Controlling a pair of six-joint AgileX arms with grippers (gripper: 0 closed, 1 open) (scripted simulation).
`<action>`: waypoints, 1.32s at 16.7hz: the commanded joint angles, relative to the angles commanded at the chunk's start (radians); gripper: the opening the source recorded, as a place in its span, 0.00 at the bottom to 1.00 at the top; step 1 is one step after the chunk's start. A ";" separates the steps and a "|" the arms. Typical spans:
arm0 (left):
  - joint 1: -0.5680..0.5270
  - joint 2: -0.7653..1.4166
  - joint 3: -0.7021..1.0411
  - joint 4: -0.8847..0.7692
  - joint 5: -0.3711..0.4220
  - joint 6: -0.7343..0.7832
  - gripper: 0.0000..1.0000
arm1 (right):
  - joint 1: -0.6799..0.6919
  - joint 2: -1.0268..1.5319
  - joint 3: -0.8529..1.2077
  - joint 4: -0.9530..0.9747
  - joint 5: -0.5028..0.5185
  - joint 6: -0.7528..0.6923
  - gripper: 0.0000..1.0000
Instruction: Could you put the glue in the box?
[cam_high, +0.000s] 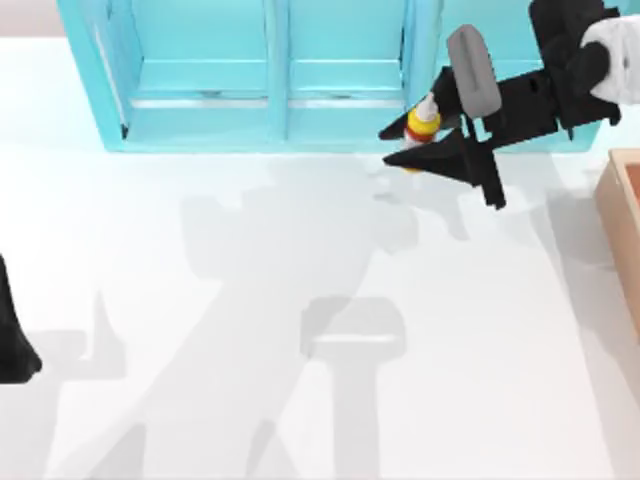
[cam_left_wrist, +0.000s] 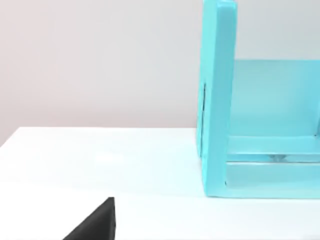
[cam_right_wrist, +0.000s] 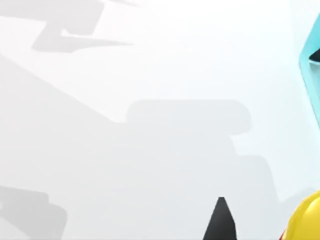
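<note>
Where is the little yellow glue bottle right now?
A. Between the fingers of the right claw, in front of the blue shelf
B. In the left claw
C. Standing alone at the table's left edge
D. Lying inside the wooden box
A: in the top view the glue bottle sits between the right claw's two black fingers, just in front of the blue shelf.

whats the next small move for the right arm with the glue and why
Probably carry it toward the top view's right. The right gripper looks closed around the glue, in front of the blue shelf, apparently raised off the table, while the box sits at the table's right edge. The left arm is parked at the left edge.
</note>
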 joint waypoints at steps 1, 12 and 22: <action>0.000 0.000 0.000 0.000 0.000 0.000 1.00 | -0.021 -0.008 0.004 -0.055 0.007 -0.004 0.00; 0.000 0.000 0.000 0.000 0.000 0.000 1.00 | -0.119 -0.021 -0.020 -0.204 0.031 -0.040 0.00; 0.000 0.000 0.000 0.000 0.000 0.000 1.00 | -0.578 -0.185 -0.253 -0.390 -0.003 -0.342 0.00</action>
